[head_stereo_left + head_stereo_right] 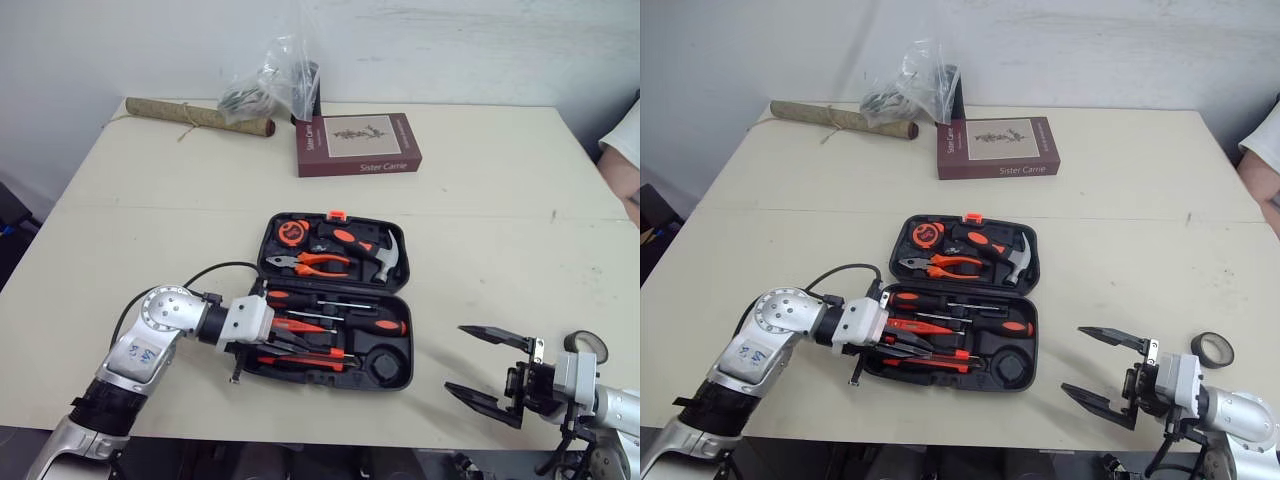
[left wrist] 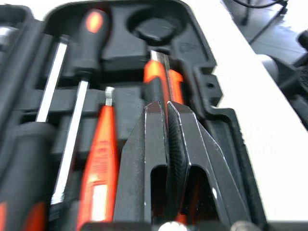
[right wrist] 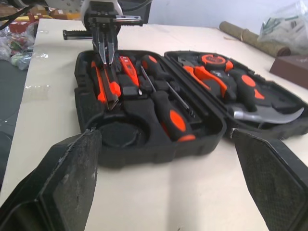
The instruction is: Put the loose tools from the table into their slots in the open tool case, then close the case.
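The black tool case [image 1: 408, 318] lies open mid-table. Its far half holds a tape measure [image 1: 291, 232], pliers [image 1: 310, 263] and a hammer [image 1: 375, 252]. Its near half holds screwdrivers [image 1: 340, 322] and an orange-and-black knife [image 3: 111, 89], beside a round slot [image 1: 383, 365] with nothing in it. My left gripper [image 1: 298, 343] is shut and reaches over the near half, its tips just above the knife [image 2: 159, 79]. My right gripper [image 1: 456, 359] stands open above the table, right of the case. A black tape roll [image 1: 1211, 349] lies loose by the right arm.
A maroon book [image 1: 358, 143], a clear plastic bag [image 1: 270, 80] and a rolled mat [image 1: 198, 116] sit at the back of the table. A person's sleeve [image 1: 625, 140] shows at the right edge. The table's front edge runs close under both arms.
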Robot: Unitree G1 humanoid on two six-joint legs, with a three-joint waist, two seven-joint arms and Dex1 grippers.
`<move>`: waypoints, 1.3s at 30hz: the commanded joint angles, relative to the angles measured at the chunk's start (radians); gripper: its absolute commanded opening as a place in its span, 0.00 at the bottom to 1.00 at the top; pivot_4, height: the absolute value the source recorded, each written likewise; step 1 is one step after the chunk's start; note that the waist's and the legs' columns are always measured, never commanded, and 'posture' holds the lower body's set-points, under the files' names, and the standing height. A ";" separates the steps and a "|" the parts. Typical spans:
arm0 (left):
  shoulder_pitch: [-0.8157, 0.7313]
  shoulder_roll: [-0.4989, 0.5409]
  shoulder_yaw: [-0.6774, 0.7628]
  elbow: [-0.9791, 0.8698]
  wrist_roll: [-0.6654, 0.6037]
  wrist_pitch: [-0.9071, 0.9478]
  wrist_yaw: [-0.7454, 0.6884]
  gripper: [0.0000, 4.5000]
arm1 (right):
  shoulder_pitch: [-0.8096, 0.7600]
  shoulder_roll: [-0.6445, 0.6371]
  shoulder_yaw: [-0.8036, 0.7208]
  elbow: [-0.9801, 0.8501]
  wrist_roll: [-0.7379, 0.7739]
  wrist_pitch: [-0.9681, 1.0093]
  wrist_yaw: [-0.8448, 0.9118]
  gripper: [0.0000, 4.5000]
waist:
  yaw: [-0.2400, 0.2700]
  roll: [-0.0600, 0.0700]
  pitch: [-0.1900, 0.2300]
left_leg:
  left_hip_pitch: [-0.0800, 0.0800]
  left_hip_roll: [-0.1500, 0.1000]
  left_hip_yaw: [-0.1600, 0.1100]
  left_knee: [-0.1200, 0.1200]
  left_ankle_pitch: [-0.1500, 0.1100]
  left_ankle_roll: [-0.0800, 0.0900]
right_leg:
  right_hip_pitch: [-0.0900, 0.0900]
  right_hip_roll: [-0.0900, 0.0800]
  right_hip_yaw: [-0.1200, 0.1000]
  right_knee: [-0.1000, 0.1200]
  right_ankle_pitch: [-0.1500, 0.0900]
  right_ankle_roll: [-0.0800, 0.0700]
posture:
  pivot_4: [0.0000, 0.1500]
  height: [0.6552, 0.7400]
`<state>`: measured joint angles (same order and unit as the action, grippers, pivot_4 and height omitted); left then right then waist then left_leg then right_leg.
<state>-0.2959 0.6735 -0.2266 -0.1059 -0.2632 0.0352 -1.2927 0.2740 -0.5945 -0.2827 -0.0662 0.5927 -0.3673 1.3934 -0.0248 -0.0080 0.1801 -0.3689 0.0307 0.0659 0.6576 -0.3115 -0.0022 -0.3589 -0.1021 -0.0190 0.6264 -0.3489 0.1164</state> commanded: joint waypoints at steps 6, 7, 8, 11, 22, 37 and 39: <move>-0.012 -0.013 -0.081 0.051 0.158 0.030 0.098 0.03 | 0.020 -0.002 -0.016 0.017 0.018 -0.047 0.023 1.00 | 0.004 0.001 -0.001 | 0.002 -0.001 0.000 0.000 0.000 0.000 | 0.002 -0.002 0.000 0.000 0.000 0.000 | 1.00 1.00; -0.013 -0.007 -0.093 0.053 0.176 0.035 0.101 0.03 | 0.020 -0.003 -0.017 0.018 0.018 -0.048 0.024 1.00 | 0.006 0.001 -0.002 | 0.002 -0.001 0.000 0.000 0.000 0.001 | 0.002 -0.003 -0.001 0.000 0.000 0.000 | 1.00 1.00; -0.012 0.006 -0.113 0.045 0.190 0.076 0.095 0.03 | 0.020 -0.003 -0.017 0.019 0.019 -0.049 0.025 1.00 | 0.008 0.002 -0.002 | 0.003 -0.001 0.000 0.000 0.000 0.001 | 0.003 -0.003 -0.001 -0.001 0.000 0.000 | 1.00 1.00; -0.007 0.042 -0.173 0.024 0.238 0.197 0.092 0.03 | 0.019 -0.006 -0.022 0.023 0.022 -0.051 0.030 1.00 | 0.010 0.002 -0.006 | 0.004 -0.001 0.000 0.000 -0.001 0.001 | 0.004 -0.004 -0.001 -0.001 0.000 0.000 | 1.00 1.00; 0.074 -0.057 0.049 -0.007 -0.008 -0.032 0.145 0.08 | 0.048 -0.060 -0.185 0.012 0.069 -0.004 -0.048 1.00 | 0.011 0.017 -0.016 | 0.033 -0.001 0.001 -0.012 -0.011 0.007 | 0.036 -0.008 -0.001 -0.015 -0.001 -0.002 | 1.00 1.00; 0.372 0.120 0.802 0.363 -0.161 -0.066 0.333 0.99 | 0.299 -0.135 -0.727 0.577 0.028 -0.082 -0.219 1.00 | 0.013 0.008 -0.009 | 0.013 -0.001 0.000 -0.012 -0.015 0.009 | 0.017 -0.010 -0.005 -0.024 -0.002 -0.002 | 1.00 1.00; 0.411 0.125 0.834 0.389 -0.154 -0.074 0.350 0.99 | 0.321 -0.128 -0.744 0.617 0.015 -0.099 -0.252 1.00 | 0.004 0.008 -0.009 | 0.013 -0.002 0.000 -0.013 -0.019 0.004 | 0.017 -0.011 -0.004 -0.024 -0.002 -0.003 | 1.00 1.00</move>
<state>0.1113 0.7860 0.5667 0.2741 -0.4232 -0.0149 -0.9538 0.5833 -0.7248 -0.9840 0.5329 0.6073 -0.4408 1.1687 -0.0210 0.0005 0.1707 -0.3553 0.0293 0.0663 0.6445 -0.3309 0.0002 -0.3422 -0.1130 -0.0230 0.6027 -0.3510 0.1134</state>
